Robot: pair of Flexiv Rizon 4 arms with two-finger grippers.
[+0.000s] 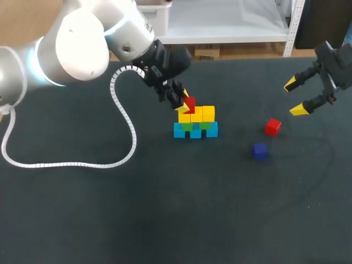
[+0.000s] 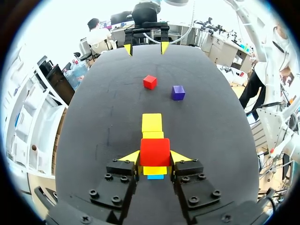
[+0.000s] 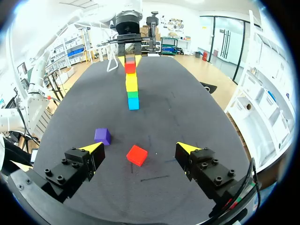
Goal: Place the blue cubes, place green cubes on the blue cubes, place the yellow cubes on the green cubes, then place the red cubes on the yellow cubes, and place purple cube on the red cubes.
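the left gripper [image 2: 155, 157] is clamped on a red cube [image 2: 154, 151] at the 9 o'clock end of the yellow cubes [image 1: 197, 114], which sit on the green cubes [image 1: 204, 125] and blue cubes [image 1: 212, 131]. on the bench [image 1: 165, 209], another red cube [image 1: 272, 127] lies at 3 o'clock from them, and the purple cube [image 1: 259, 150] at 4 o'clock. the right gripper [image 1: 295, 97] has its fingers apart.

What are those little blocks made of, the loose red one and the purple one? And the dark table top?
The loose red cube and purple cube: likely painted wood or plastic; even solid colour, sharp edges, little shine. The table top: seemingly matte dark cloth or felt; it shows no reflections.
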